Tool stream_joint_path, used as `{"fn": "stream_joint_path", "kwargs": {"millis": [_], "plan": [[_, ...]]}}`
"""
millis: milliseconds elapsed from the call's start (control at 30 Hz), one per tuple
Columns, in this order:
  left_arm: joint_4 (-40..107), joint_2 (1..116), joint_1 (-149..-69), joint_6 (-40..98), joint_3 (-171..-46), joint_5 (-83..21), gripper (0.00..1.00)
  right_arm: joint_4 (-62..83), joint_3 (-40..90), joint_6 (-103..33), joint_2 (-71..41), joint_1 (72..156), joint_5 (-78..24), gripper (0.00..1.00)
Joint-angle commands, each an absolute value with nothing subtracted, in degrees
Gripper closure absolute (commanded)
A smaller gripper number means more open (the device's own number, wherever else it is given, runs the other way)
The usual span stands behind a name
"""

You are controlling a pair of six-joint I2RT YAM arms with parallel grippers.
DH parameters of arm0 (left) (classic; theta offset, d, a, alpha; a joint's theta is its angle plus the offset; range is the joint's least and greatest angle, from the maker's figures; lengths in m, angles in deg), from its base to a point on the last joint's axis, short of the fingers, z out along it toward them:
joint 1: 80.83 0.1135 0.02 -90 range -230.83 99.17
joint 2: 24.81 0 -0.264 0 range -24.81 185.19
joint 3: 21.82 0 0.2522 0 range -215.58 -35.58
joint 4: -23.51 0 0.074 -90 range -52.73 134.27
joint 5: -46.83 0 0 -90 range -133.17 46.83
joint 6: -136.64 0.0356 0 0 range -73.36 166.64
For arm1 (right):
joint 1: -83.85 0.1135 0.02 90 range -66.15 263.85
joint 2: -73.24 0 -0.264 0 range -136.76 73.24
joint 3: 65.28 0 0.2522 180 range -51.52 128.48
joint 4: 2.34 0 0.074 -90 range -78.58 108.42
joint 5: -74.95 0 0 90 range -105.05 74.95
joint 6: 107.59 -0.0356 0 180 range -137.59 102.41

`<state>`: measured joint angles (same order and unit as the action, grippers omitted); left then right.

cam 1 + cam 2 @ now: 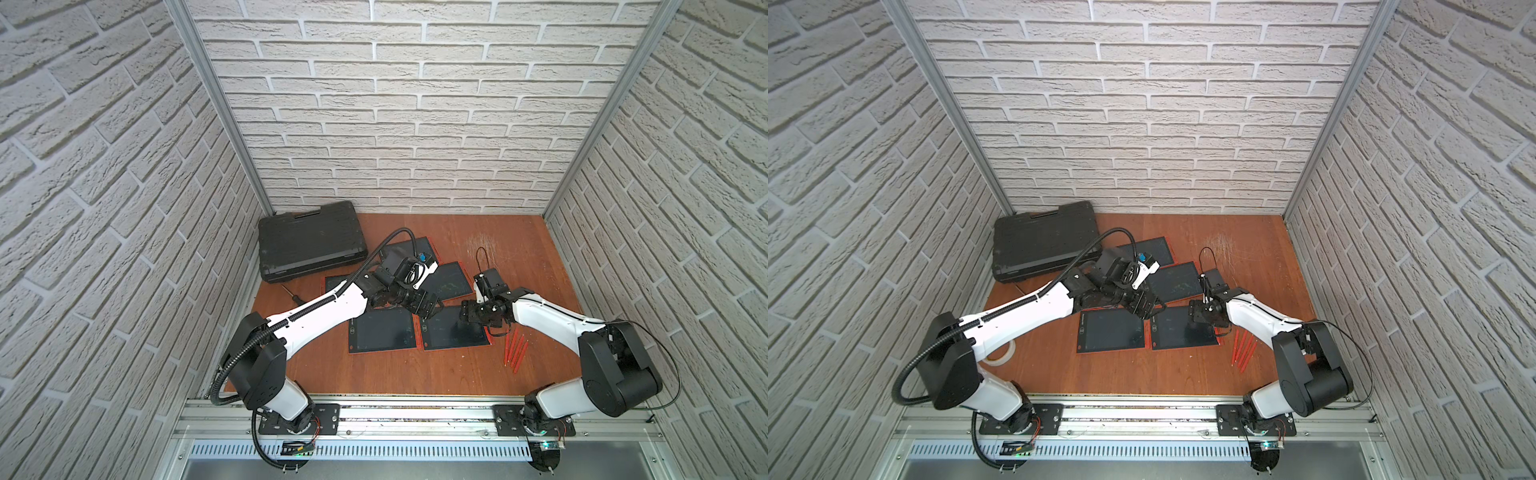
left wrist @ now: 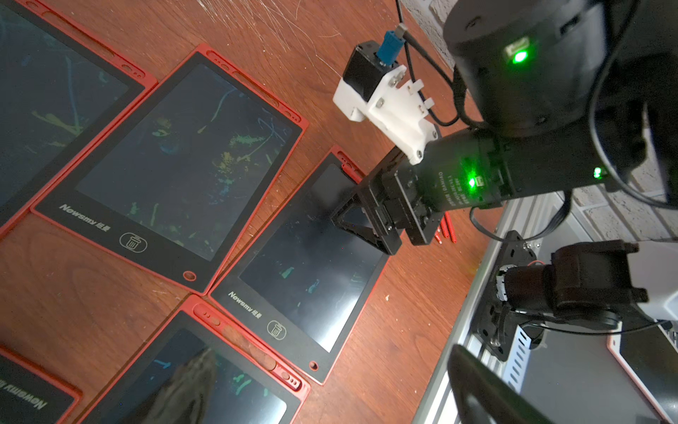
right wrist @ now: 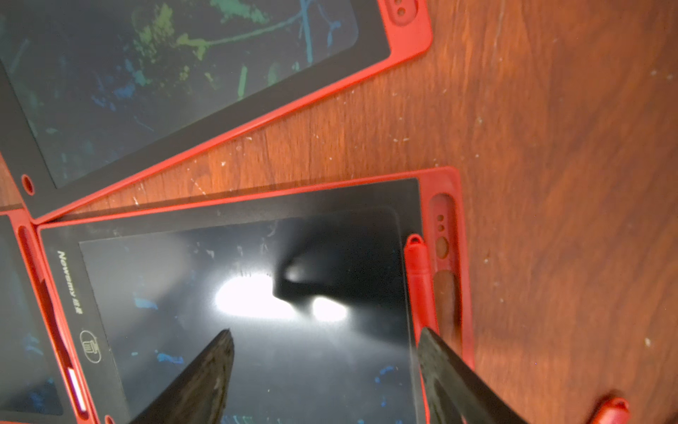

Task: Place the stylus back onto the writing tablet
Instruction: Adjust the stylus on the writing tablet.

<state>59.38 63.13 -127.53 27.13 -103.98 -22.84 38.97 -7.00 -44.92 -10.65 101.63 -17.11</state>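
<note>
Red stylus (image 3: pixel 420 282), looped at 1 end, flat on the writing tablet (image 3: pixel 165 275) beneath the released right gripper (image 3: pixel 324 332).
Counted 5 tablets (image 1: pixel 382 330), 4 loose styluses (image 1: pixel 515 351) toward the bench's (image 1: pixel 415 374) right edge, 1 black case (image 1: pixel 311 241) at its rear left corner. Lay along the tablet's slotted red border, far end hidden behind 1 spread finger (image 3: pixel 451 374), gripped by nothing. Found left gripper (image 1: pixel 430 311) spread wide.
</note>
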Motion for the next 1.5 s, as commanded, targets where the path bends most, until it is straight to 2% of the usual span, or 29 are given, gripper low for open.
{"fn": "stream_joint_path", "kwargs": {"millis": [0,567,800,900,1467], "plan": [[59.0,63.5,-128.0,27.9,-105.8,-23.0,0.02,39.5,-6.8,-42.9,-8.4,101.6,-20.9,0.22],[59.1,63.4,-128.2,28.4,-105.9,-22.9,0.02,40.9,-7.0,-42.3,-10.3,101.5,-16.8,0.23],[59.3,63.2,-128.5,28.5,-106.0,-22.9,0.02,46.0,-6.2,-41.3,-8.1,101.6,-10.5,0.47],[59.3,63.2,-128.5,28.5,-105.9,-22.9,0.02,47.0,-6.0,-41.4,-8.4,101.4,-8.8,0.54],[59.7,62.9,-128.9,28.9,-106.0,-23.4,0.02,46.5,-4.8,-41.7,-13.1,100.2,-9.8,0.71]]}}
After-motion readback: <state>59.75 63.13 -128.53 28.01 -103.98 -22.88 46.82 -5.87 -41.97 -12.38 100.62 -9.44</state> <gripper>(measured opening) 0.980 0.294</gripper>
